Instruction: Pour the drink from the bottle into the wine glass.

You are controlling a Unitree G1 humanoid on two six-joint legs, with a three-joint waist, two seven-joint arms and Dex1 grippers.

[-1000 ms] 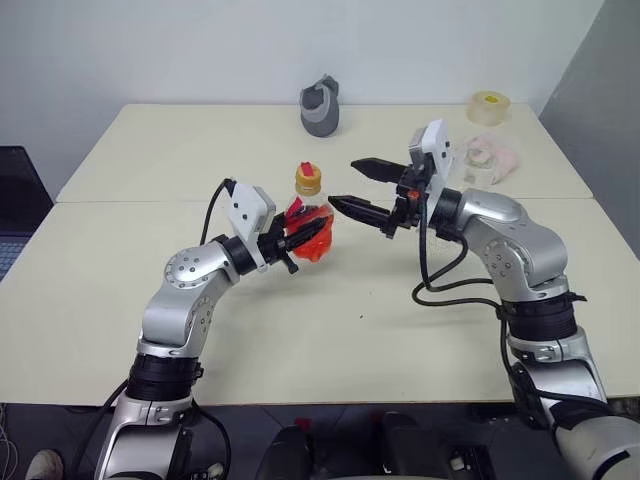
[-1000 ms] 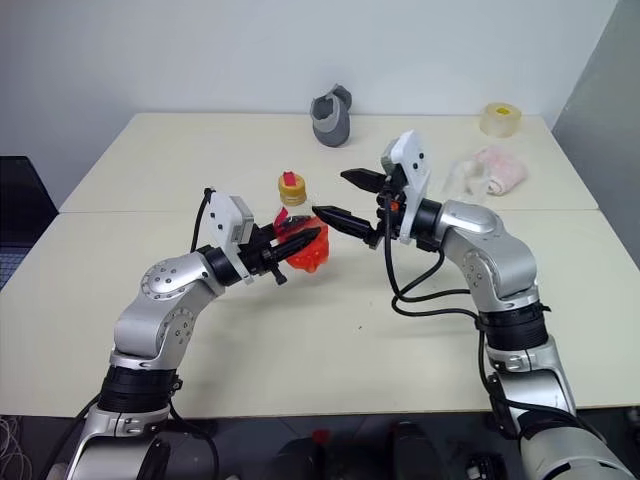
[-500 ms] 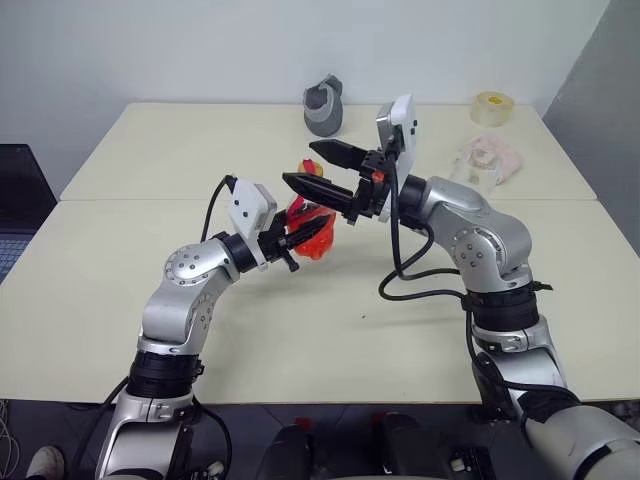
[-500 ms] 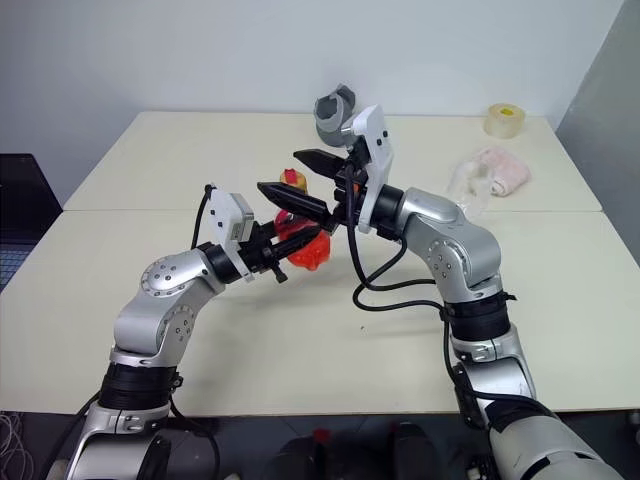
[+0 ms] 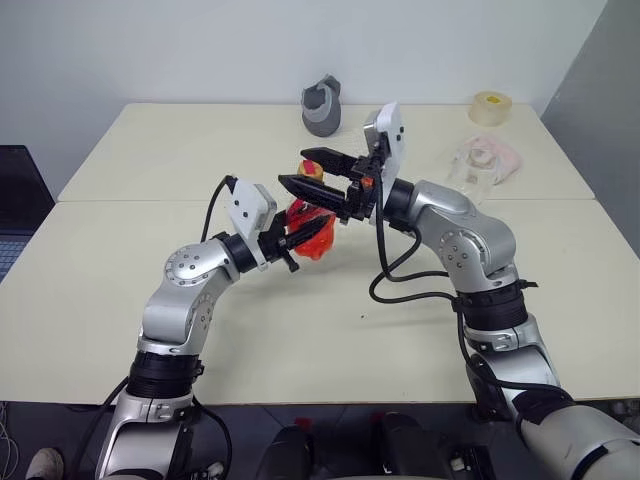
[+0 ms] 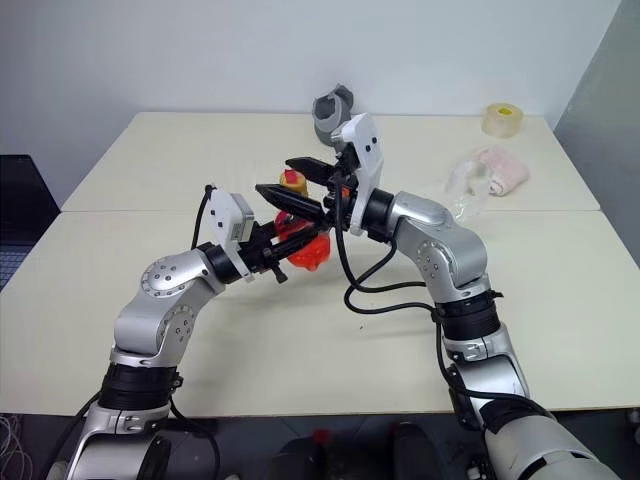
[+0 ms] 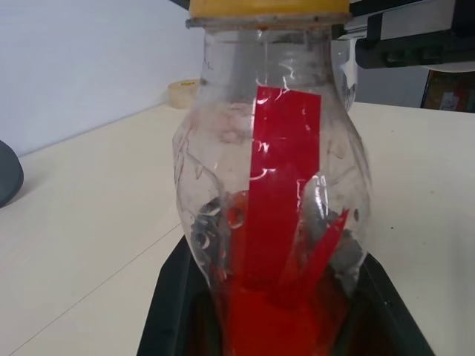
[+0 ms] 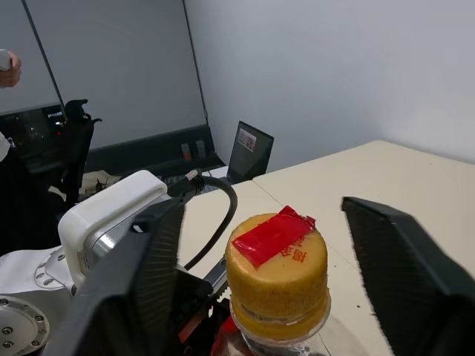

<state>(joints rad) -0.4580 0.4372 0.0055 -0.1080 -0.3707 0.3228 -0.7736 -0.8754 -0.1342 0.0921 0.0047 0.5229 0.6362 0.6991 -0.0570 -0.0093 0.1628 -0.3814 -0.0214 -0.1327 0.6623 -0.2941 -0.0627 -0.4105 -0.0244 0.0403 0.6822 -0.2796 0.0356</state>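
two grippers share the bottle (image 5: 310, 215): the left gripper (image 5: 300, 236) clamps its body upright above the table (image 5: 150, 150), steadying it; the right gripper (image 8: 256, 245) straddles the yellow cap (image 8: 278, 263), fingers apart, likely to unscrew.

Upright capped bottle (image 7: 274, 193), red drink (image 7: 278, 326)

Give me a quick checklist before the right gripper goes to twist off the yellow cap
1. Bottle held by left gripper: ok.
2. Bottle upright: ok.
3. Cap on: ok.
4. Right gripper straddles the cap, jaws apart and not touching it: ok.
5. Wine glass standing ready: ok, it stands on the table at far right.
6. Drink level: low, at the bottom only: ok.
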